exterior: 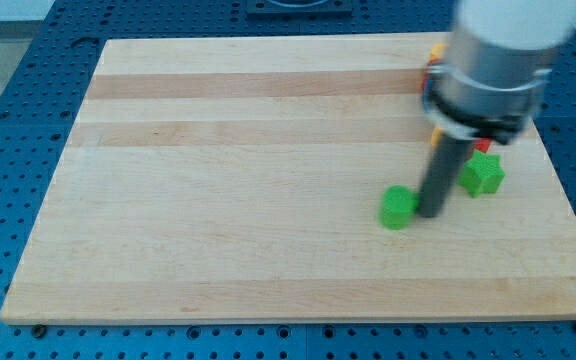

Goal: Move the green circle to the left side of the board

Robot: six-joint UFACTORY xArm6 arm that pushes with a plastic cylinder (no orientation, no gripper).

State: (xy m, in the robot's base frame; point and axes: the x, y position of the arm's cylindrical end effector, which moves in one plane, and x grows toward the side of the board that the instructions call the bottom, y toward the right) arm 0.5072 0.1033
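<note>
Green circle (397, 207) sitting low and round, bright green, right of the board's (218, 200) centre, my tip (431, 213) pressing at its right edge, no jaws to open, gripping nothing, green star-like block (482, 174) lying just beyond.

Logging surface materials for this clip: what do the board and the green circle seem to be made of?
The board looks like pale wood, matte, judging by its lengthwise grain bands. The green circle looks like plastic or painted material: uniform bright colour, no grain; the blur leaves it open. My tip sits against its right side.
</note>
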